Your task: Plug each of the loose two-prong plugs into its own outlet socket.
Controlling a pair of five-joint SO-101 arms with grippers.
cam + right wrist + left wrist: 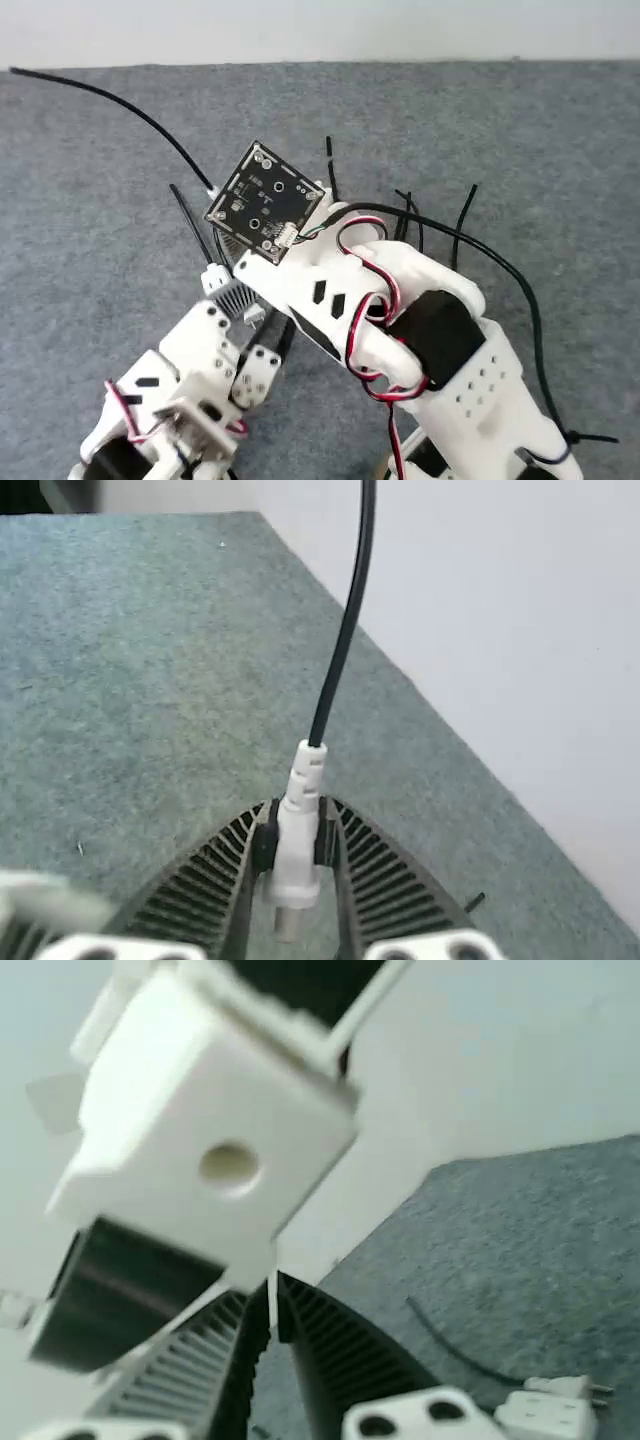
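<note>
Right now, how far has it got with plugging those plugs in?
Done: neither of the two plugs seen here is plugged in yet. In hand: the right hand is clamped on a white plug, its black cord trailing away. Left: plug that one in, then pick up the second white plug, lying loose on the grey carpet, and plug it in too.

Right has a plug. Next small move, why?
Probably back the right gripper, shut on the white plug, off the left arm: they crowd together in the high view, and the plug's cable end leads outward, so it needs room to turn.
</note>
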